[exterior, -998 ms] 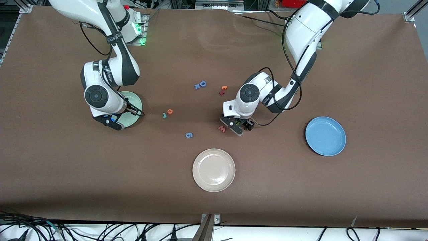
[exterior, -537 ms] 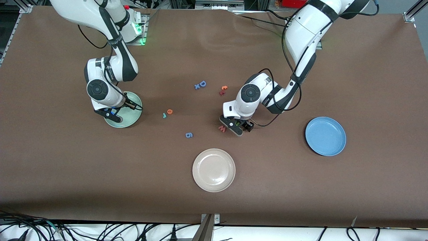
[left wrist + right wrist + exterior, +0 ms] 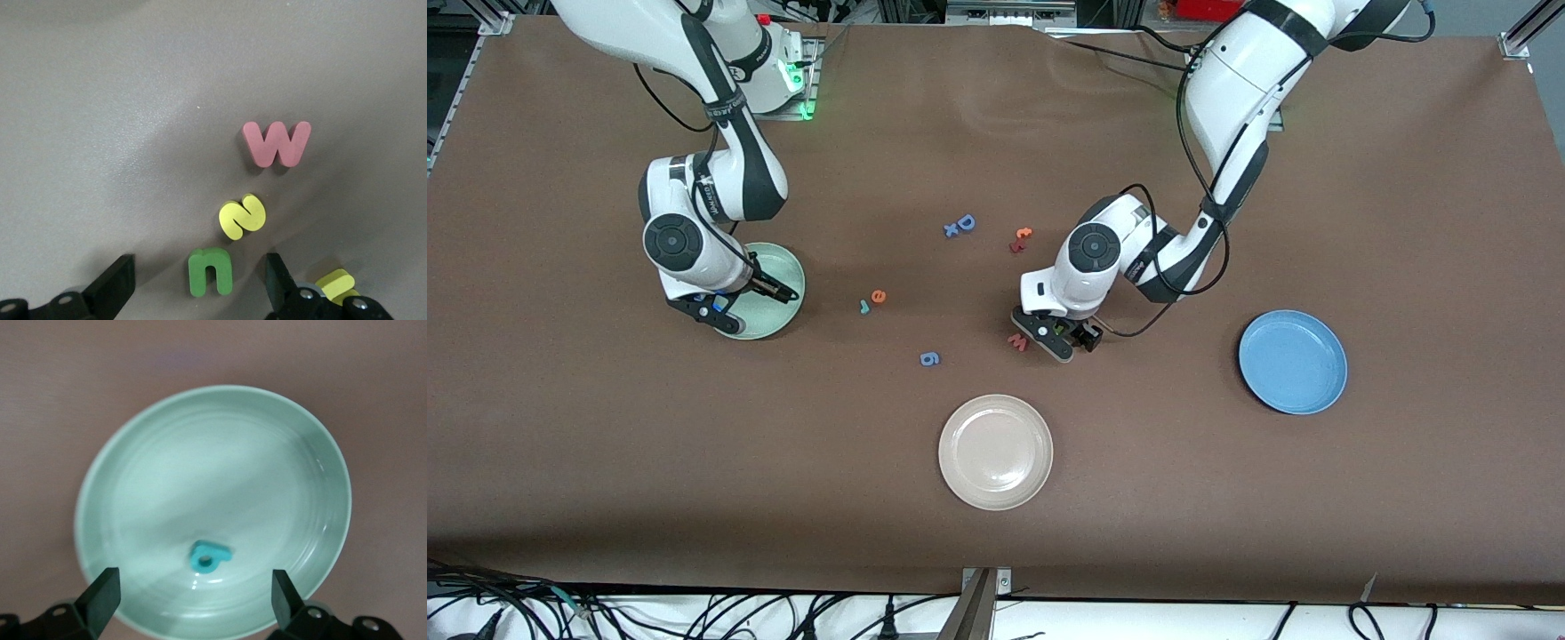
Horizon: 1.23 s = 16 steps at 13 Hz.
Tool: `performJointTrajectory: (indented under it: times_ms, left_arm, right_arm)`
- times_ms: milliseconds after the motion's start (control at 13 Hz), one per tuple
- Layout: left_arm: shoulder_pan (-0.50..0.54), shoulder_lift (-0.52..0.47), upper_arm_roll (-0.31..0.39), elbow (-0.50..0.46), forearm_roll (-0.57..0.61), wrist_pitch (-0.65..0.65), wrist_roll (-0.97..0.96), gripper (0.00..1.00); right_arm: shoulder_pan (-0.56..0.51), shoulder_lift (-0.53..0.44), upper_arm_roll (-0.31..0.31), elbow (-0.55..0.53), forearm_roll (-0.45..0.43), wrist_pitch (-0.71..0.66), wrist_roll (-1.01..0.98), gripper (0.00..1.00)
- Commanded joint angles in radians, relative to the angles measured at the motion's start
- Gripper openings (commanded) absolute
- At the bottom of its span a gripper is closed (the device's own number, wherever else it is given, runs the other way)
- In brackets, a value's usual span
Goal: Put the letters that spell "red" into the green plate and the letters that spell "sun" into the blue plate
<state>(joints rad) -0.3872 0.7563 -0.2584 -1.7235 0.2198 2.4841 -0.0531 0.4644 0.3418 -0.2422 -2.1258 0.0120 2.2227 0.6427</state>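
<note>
The teal "d" (image 3: pixel 210 559) lies flat inside the green plate (image 3: pixel 213 453). My right gripper (image 3: pixel 193 590) hangs open just above it, holding nothing; it is over the plate's (image 3: pixel 778 267) front-camera side (image 3: pixel 716 309). My left gripper (image 3: pixel 1060 336) is low over the table, open, with one finger on each side of the green "n" (image 3: pixel 211 271) and a gap on both sides. The yellow "s" (image 3: pixel 242 216) and yellow "u" (image 3: pixel 335 283) lie close by. The orange "e" (image 3: pixel 879 295) and teal "r" (image 3: pixel 863 308) lie between the arms. The blue plate (image 3: pixel 1292 362) holds nothing.
A pink "w" (image 3: pixel 277 142) lies beside the "s" and touches nothing. A beige plate (image 3: pixel 995 452) sits nearest the front camera. A blue "6" (image 3: pixel 929 358), a blue "D" (image 3: pixel 966 221) and small orange-red letters (image 3: pixel 1021 238) are scattered mid-table.
My right gripper has opened over the green plate and let go of the teal "d", which now lies in it. The right hand shifted slightly. My left arm has hardly moved.
</note>
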Motion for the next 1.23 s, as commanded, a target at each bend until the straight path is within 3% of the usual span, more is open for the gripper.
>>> performJointTrajectory:
  times_ms: [0,154,230,307,461,768,1151]
  left_arm:
    - [-0.009,0.024,0.018,-0.002,0.039,0.019,-0.014,0.75]
    - [-0.007,0.032,0.022,0.001,0.038,0.019,-0.011,0.71]
    - [-0.007,0.034,0.027,0.002,0.038,0.019,-0.011,0.61]
    - [-0.007,0.034,0.028,0.002,0.038,0.019,-0.011,0.56]
    - [-0.007,0.034,0.028,0.002,0.038,0.019,-0.011,0.48]
    - [-0.004,0.032,0.028,0.002,0.038,0.019,-0.011,0.36]
    - [0.019,0.009,0.028,0.001,0.029,0.01,-0.011,0.31]
  right_arm:
    - [0.011,0.002,0.046,0.11,0.032,-0.09,0.07,1.0]
    - [0.023,0.038,0.087,0.16,0.034,-0.086,0.158,1.0]
    - [0.023,0.061,0.119,0.18,0.04,-0.078,0.223,0.99]
    - [0.023,0.08,0.159,0.202,0.04,-0.062,0.283,0.92]
    - [0.033,0.115,0.199,0.213,0.04,0.019,0.351,0.9]
    - [0.121,0.186,0.202,0.211,0.04,0.132,0.432,0.67]
    - [0.152,0.203,0.196,0.199,0.036,0.153,0.462,0.61]
